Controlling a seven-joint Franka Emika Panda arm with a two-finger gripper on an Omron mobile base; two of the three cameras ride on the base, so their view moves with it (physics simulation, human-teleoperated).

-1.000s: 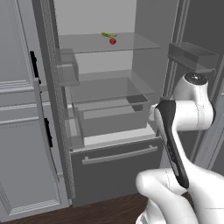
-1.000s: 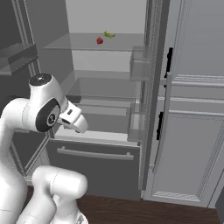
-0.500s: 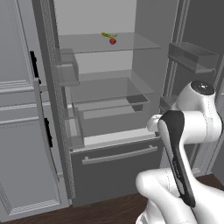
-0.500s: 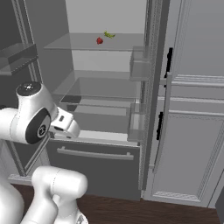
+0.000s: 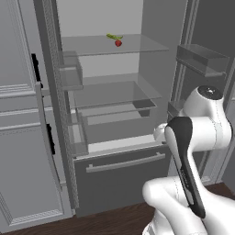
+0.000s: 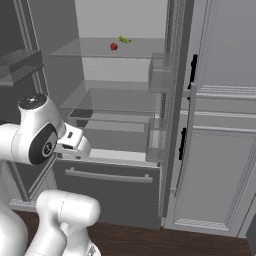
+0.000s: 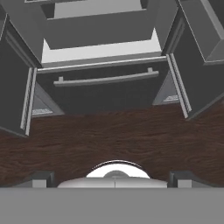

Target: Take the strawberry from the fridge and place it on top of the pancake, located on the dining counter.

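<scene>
Fridge (image 5: 156,59) doors open so the strawberry (image 5: 118,43) is reachable, up on its top shelf — gripper (image 7: 114,180) fingers spread, empty.

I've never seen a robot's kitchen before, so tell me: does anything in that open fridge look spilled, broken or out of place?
Nothing stands out. The fridge has both doors open, its glass shelves sit level, and the strawberry lies on the top shelf beside a small green thing. No spill or damage shows.
</scene>
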